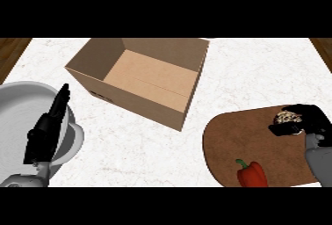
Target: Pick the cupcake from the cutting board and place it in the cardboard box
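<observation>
A white, faintly veined marble countertop filled the view under even light, with dark brown wooden strips at both upper corners.

white marbled stone counter, spread across the whole view, with strips of dark wood floor at the far left and far right corners. open brown cardboard box standing on it, forward and to the right of the black left hand, flaps up, turned at an angle, bare inside. round dark-brown wooden cutting board lying flat, under the black right hand and reaching out to that hand's left, well apart from the box. large grey rounded basin beneath and beside the left hand, at the left edge; whether set on or into the counter cannot be told.
</observation>
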Controlling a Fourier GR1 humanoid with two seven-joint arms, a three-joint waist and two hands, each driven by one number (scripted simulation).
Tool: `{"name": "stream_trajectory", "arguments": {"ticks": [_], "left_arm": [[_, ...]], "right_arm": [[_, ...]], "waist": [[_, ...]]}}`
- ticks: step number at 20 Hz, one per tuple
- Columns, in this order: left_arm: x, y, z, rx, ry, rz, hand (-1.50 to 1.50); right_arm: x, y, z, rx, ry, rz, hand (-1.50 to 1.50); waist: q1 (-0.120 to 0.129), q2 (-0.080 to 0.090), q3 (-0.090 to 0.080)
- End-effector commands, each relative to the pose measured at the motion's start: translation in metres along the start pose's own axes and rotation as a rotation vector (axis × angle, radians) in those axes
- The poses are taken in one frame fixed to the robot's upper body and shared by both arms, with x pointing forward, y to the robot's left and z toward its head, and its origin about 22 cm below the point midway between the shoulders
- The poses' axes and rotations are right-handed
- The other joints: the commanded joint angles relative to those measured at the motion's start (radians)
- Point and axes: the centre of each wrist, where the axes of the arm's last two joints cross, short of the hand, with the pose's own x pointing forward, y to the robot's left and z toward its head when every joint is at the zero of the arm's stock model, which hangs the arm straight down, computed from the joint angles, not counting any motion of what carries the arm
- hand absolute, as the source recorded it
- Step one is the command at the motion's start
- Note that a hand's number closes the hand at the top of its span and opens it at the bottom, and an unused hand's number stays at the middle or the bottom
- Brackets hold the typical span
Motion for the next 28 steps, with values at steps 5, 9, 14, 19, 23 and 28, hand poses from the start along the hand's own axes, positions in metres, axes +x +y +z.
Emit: {"name": "stream_trajectory", "arguments": {"ticks": [5, 9, 14, 19, 23, 28], "left_arm": [[-0.022, 0.004, 0.004, 0.003, 0.089, -0.018, 0.0], [-0.011, -0.009, 0.01, -0.039, 0.076, -0.001, 0.0], [0.002, -0.019, -0.002, -0.114, -0.005, 0.018, 0.0], [-0.009, -0.021, 0.001, -0.095, 0.033, 0.013, 0.0], [-0.01, -0.018, 0.001, -0.066, 0.047, -0.005, 0.0], [-0.018, -0.02, 0.009, -0.056, 0.07, -0.008, 0.0]], "right_arm": [[-0.006, 0.002, 0.003, -0.206, 0.025, 0.116, 1.5], [0.029, -0.004, 0.009, -0.166, -0.323, 0.266, 1.5], [0.068, 0.0, 0.043, -0.083, -0.851, 0.546, 1.5], [0.09, -0.04, 0.025, -0.1, -1.105, 0.615, 1.5], [0.109, -0.074, 0.001, -0.129, -1.201, 0.526, 1.5], [0.146, -0.071, 0.023, 0.023, -1.468, 0.234, 1.5]], "waist": [[-0.004, 0.012, -0.007], [0.041, 0.019, -0.004], [0.148, 0.054, -0.003], [0.099, 0.04, -0.003], [0.073, 0.034, -0.004], [0.054, 0.026, -0.005]]}}
